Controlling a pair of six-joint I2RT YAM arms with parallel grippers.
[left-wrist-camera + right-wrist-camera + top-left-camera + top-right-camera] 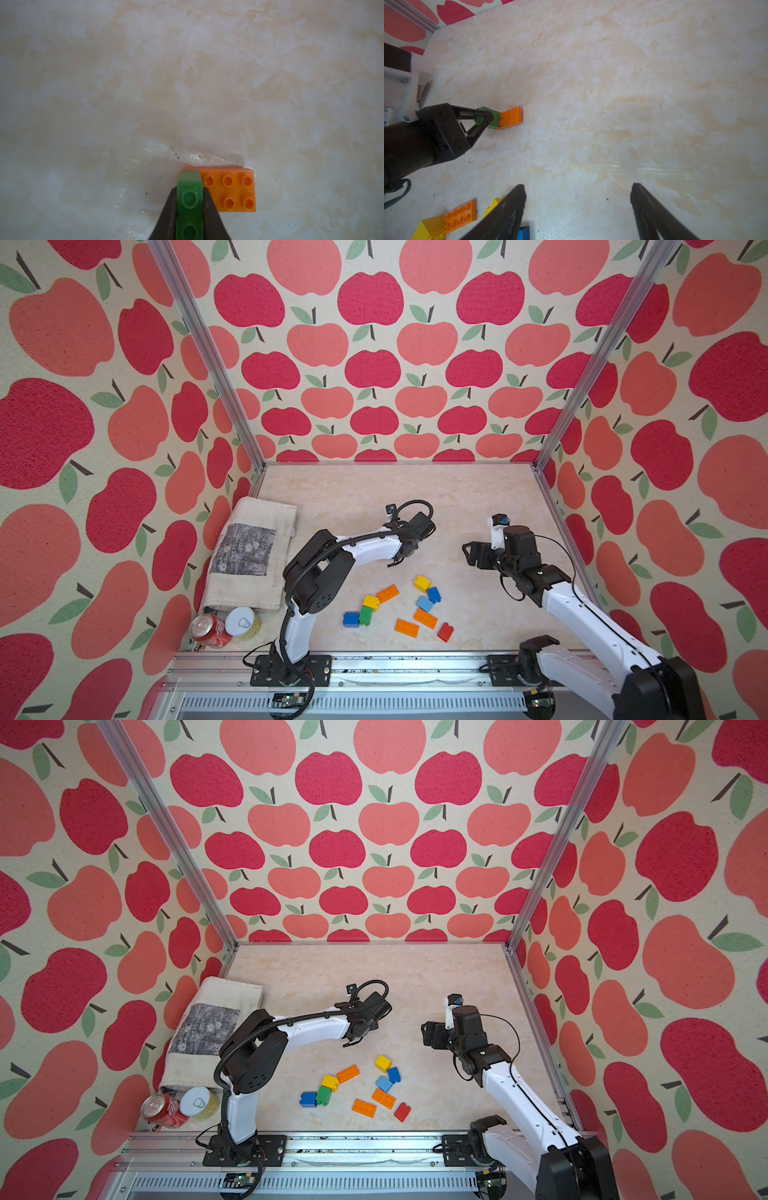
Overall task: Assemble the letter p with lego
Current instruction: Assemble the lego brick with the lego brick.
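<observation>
My left gripper (190, 199) is shut on a green lego brick (189, 182), low over the middle of the table. The brick's far end covers one end of a long flat orange brick (234, 191) lying studs up. The right wrist view shows the same pair, the green brick (493, 121) against the orange brick (511, 118). In both top views the left gripper (404, 556) hides them. My right gripper (577, 187) hangs open and empty to the right (470, 552). Loose lego lies nearer the front: yellow (422, 583), blue (433, 594), orange (387, 593), green (365, 615) and red (445, 632).
A folded cloth bag (253, 551) lies along the left wall. A red soda can (210, 628) and a tin can (243, 622) stand at the front left corner. The metal rail (395, 668) with both arm bases runs along the front edge.
</observation>
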